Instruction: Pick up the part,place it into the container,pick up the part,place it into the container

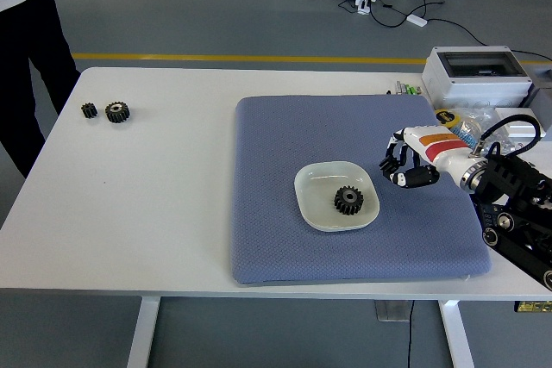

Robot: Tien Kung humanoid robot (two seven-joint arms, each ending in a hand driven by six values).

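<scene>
Right hand [404,165] hovers over the blue mat [285,239], just right of the white dish [312,180], fingers curled, holding a black gear. 1 black gear [348,200] lies in the dish. 2 more gears, a big one [117,111] and a small one [89,110], sit side by side at the worktop's [147,213] far left. A person [26,49] stands at that far-left corner.
</scene>
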